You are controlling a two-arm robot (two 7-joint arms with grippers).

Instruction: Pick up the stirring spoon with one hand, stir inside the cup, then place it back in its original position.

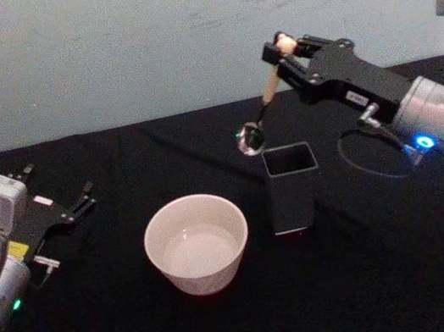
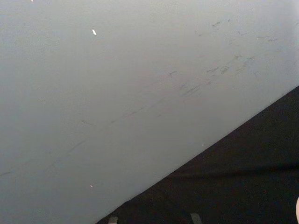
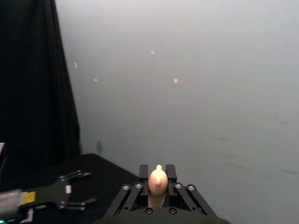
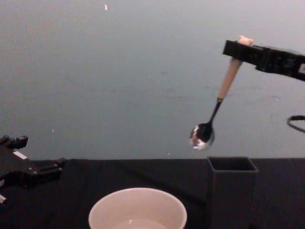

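The cup (image 1: 203, 279) sits closest, near the front edge of the table (image 1: 379, 276) and roughly at its middle, with the dark square holder (image 1: 295, 192) just beside it on the right.

The right gripper (image 1: 280, 48) is up in the air over the back of the table, jaws pinching the stirring spoon (image 4: 227, 81) right under its bear-head knob. The spoon hangs tilted, with its shiny bowl a little above the holder's open top and off to the cup side, touching nothing.

I'd say this is the carry step: spoon picked up, stirring not started.

Next it needs to go left and toward the front edge until the bowl is over the cup's centre, then straight down inside the rim — without clipping the thin wall.

The left gripper (image 1: 82, 199) is parked near the left edge, jaws spread, holding nothing.
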